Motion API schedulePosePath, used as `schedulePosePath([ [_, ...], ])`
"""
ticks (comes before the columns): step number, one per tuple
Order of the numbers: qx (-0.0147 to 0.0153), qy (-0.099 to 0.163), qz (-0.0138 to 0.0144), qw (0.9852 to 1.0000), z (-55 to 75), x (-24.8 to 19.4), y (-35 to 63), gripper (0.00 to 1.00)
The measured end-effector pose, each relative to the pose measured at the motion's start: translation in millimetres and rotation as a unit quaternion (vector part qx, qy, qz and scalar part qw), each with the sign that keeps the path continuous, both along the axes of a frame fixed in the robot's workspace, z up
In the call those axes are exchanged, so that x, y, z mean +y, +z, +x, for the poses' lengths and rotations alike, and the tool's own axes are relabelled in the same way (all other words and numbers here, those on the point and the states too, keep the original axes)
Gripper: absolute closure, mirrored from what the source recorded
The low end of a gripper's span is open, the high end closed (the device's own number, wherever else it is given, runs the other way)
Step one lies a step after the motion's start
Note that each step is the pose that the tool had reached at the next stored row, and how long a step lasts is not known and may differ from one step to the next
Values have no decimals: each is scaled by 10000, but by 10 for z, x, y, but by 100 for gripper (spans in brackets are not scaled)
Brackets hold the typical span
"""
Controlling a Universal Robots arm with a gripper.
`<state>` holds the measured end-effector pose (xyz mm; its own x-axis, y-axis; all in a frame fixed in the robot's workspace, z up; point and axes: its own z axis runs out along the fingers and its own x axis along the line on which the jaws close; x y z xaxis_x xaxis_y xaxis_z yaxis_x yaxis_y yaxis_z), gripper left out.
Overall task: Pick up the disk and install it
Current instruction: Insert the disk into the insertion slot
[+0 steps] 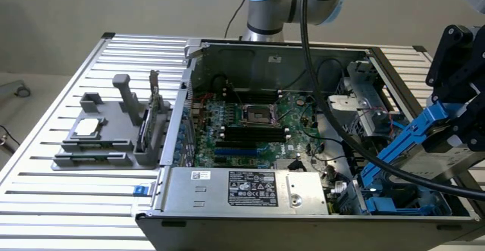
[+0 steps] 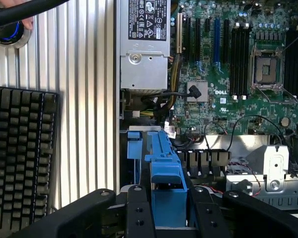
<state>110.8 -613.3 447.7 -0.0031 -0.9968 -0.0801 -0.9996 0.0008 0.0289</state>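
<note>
Gripping one flat silver-grey metal disk [image 1: 447, 161] by its blue plastic carrier frame, the black gripper [image 1: 455, 134] had its jaws drawn in to a middling width, and its fingers [image 2: 139, 210] pressed the frame from both sides. The disk hung tilted above the near corner, on the exterior view's right, of the one open grey metal computer case [image 1: 280, 45]. One blue plastic drive bay [image 1: 394, 208] sat just below it, hemmed by loose wires. One thick black cable [image 1: 307, 35] sagged across that corner, narrowing the room there. Along the case's near edge lay one silver box-shaped power supply [image 1: 242, 188] with a white label. Past it, the green motherboard [image 1: 250, 120] lay open from above.

Near the edge of the slatted aluminium tabletop [image 1: 45, 205] on the exterior view's left stood one grey plastic fixture [image 1: 106, 143] carrying one small square silver chip [image 1: 86, 127], with bare slats nearer. One black keyboard [image 2: 20, 158] lay on the slats beside the case. At the far edge rose the grey-and-blue arm [image 1: 269, 7].
</note>
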Motion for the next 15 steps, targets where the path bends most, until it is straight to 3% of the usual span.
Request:
schedulePosePath([
  [15, -8, 4, 0, 10000, 0, 0, -59, 67],
])
